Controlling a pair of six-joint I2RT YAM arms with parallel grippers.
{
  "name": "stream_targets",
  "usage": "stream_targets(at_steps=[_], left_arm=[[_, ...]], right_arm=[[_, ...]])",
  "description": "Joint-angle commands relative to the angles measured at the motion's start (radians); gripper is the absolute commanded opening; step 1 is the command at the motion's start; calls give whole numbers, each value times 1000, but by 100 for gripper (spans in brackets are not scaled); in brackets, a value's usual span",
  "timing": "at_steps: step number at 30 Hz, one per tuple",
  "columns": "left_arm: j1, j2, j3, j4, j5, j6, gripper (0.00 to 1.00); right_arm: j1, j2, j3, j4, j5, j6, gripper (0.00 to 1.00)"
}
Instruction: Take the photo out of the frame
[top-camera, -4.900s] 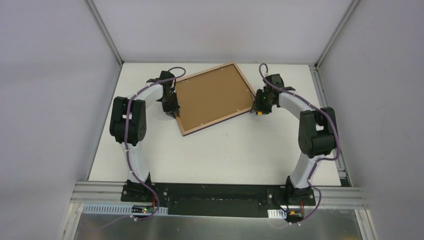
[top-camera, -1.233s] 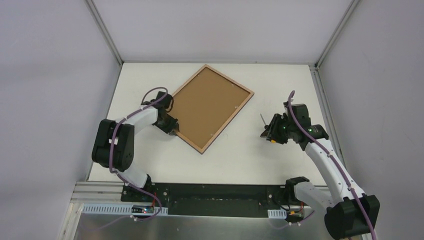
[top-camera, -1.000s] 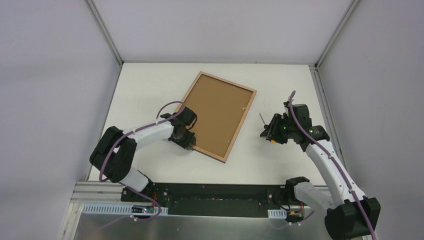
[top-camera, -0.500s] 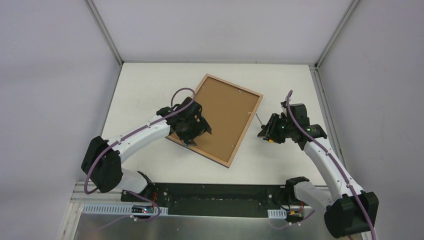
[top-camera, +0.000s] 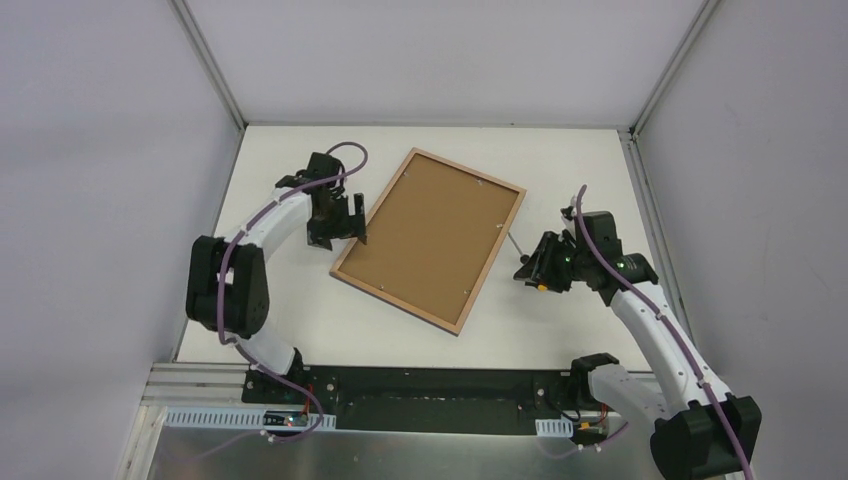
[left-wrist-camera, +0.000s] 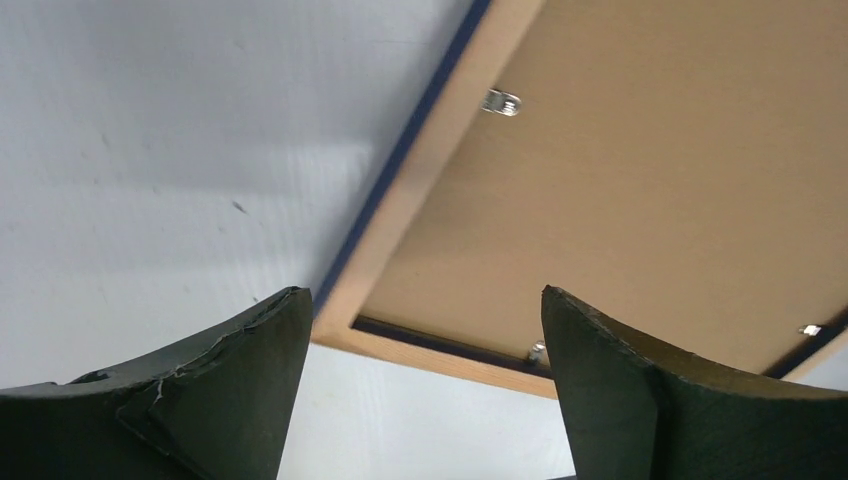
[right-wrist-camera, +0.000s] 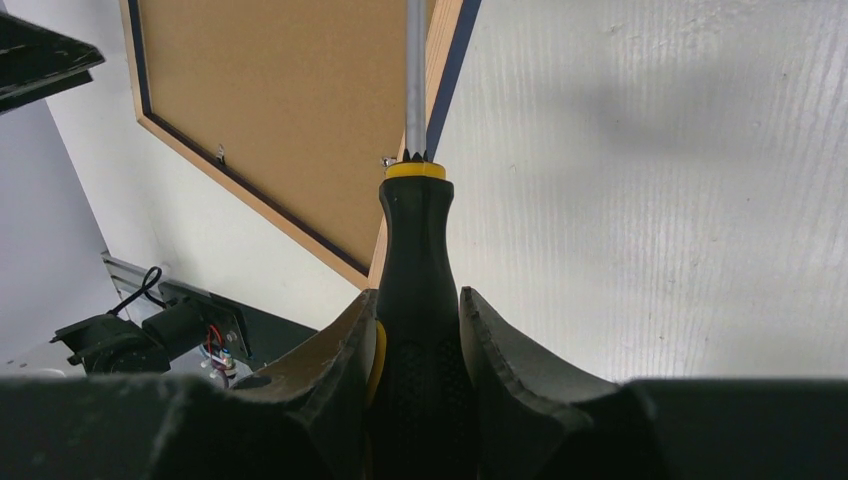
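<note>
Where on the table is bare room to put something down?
The table is bare in its far right corner, beyond the frame, and along the near strip between the frame and the base plate. It is crowded at the frame's long sides: the open left gripper hangs by one, the screwdriver in the right gripper points at the other.

Right tool (right-wrist-camera: 417, 300) clamped on black-and-yellow screwdriver (right-wrist-camera: 415, 240) handle. Metal shaft overlaps the wood edge of frame (right-wrist-camera: 438, 70), which lies back-up on white table (right-wrist-camera: 650, 200).
</note>
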Motion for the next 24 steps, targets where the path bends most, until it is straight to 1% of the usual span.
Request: stream_targets(at_steps=[1,5,7,10,11,12,15,19,22,24], left_arm=[[77,117,55,-7,137,188,85],[109,192,74,-8,219,206,83],[115,229,78,-9,254,203,78],[114,268,66,-6,280,175,67],[114,275,59,-3,288,156,58],[108,277,46,0,284,138,53],[81,229,-18,24,195,58,42],[48,121,-126,58,132,-63,34],[22,49,-190,64,112,-153,33],[2,11,-237,68,108,-209,35]], right_arm=[[8,-5,48,-17,-39,4,0],[8,12,73,-28,-47,-18,0],[9,14,75,-24,-44,-22,0],[9,19,64,-7,-46,-17,0],[9,24,58,2,-47,-13,0],[9,28,52,8,-47,-9,0],[11,34,36,25,-32,5,0],[16,42,22,50,3,12,0],[27,70,21,73,21,6,0],[38,109,24,91,31,-2,0]])
